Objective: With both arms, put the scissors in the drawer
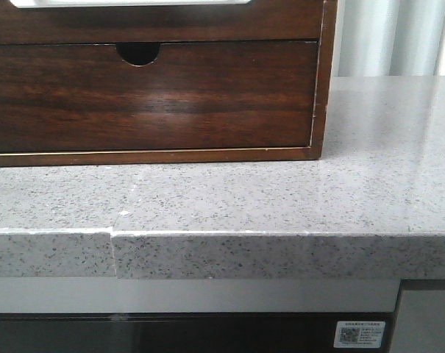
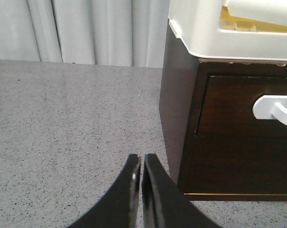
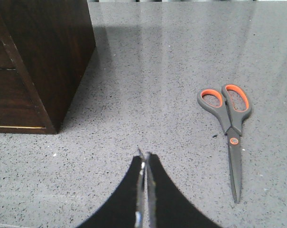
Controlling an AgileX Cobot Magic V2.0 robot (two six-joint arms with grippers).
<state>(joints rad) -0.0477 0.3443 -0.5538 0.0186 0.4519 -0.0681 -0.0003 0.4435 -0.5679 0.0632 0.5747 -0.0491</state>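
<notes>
Scissors are laid flat on the grey countertop, blades shut, well apart from the wooden cabinet. Left gripper and right gripper are seen pinched together, nothing held.

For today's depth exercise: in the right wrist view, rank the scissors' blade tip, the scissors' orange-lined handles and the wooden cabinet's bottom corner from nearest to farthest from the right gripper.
1. Blade tip, pointing back toward the right gripper.
2. Cabinet corner, on the side opposite the scissors.
3. Handles, at the scissors' far end.
</notes>
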